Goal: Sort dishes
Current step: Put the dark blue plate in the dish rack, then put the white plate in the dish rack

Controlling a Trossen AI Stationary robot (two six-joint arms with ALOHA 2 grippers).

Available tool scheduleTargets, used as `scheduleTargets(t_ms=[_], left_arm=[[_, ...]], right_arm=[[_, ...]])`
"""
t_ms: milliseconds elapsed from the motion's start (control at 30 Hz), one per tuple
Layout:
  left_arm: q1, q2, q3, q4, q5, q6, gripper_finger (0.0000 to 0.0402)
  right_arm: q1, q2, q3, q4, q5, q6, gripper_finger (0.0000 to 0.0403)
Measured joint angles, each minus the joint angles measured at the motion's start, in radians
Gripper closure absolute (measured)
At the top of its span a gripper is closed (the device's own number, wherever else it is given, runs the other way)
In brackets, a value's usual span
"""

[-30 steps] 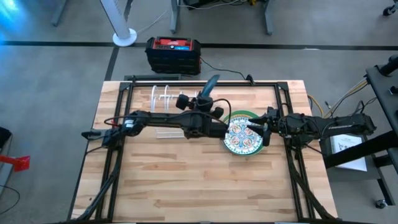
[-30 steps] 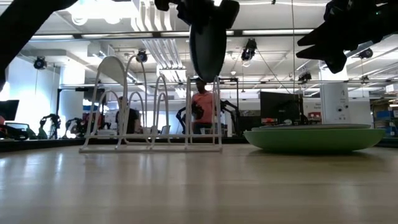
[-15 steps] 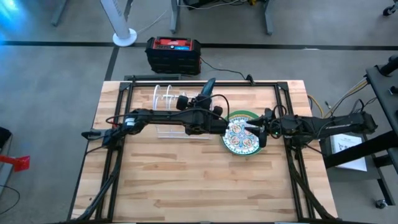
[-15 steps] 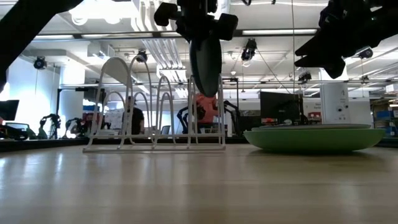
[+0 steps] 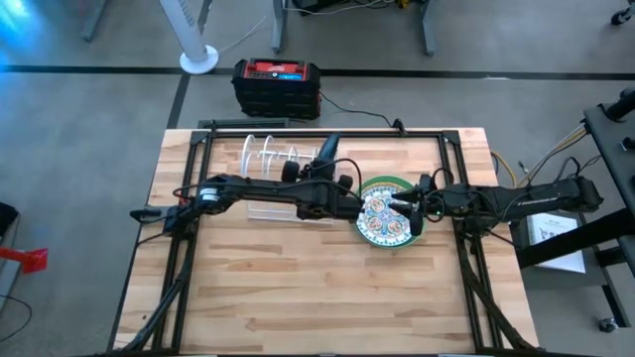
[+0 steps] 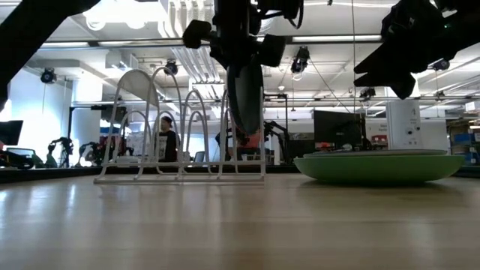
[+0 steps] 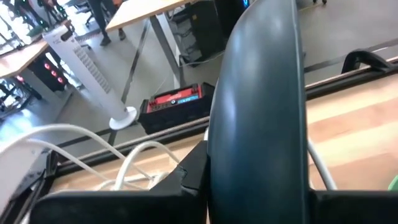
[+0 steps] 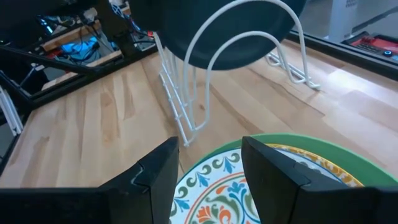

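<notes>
My left gripper (image 5: 319,177) is shut on a dark teal plate (image 5: 328,151), which stands on edge among the right-hand loops of the white wire rack (image 6: 180,127). In the low view the plate (image 6: 246,101) reaches partway down between the wires. A white plate with a blue floral pattern (image 5: 386,220) tops a stack at the table's middle right. A yellow rim (image 8: 323,172) shows under it, and a light green plate (image 6: 379,166) lies on the table at the bottom. My right gripper (image 8: 211,174) hovers part open well above the floral plate (image 8: 214,193). My left gripper pinches the teal plate's rim (image 7: 249,186) between its two fingers, one on each face. The fingers (image 7: 143,202) point toward the table's far edge, slanting a little down. The plate stands nearly upright, its lower edge (image 6: 247,142) between the rack's wires and above the rack's base.
A red and black box (image 5: 277,84) and a white fan base (image 5: 198,59) stand on the floor beyond the far edge. Bare wood fills the near half of the table (image 5: 298,297). People and desks show in the room behind the rack.
My left gripper has gone down with the teal plate. The plate has turned from a tilt to nearly upright and has sunk lower between the rack's right-hand wires.
</notes>
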Motion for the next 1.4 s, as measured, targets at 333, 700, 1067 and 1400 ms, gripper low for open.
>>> scheduleTargets(t_ms=[333, 700, 1067, 1400], left_arm=[[0.0, 0.0, -0.049, 0.042, 0.031, -0.042, 0.0359], [-0.001, 0.0, -0.049, 0.075, 0.031, -0.042, 0.0321], [0.0, 0.0, -0.049, 0.08, 0.031, -0.042, 0.0247], [-0.005, 0.001, 0.051, 0.074, 0.049, 0.099, 0.0233]], right_arm=[[0.0, 0.003, 0.0, 0.0, 0.0, 0.007, 0.0233], [0.0, 0.004, 0.0, 0.001, 0.001, 0.008, 0.0228], [0.0, 0.004, 0.0, 0.001, 0.001, 0.007, 0.0228], [0.0, 0.004, 0.0, 0.001, 0.001, 0.007, 0.0226]])
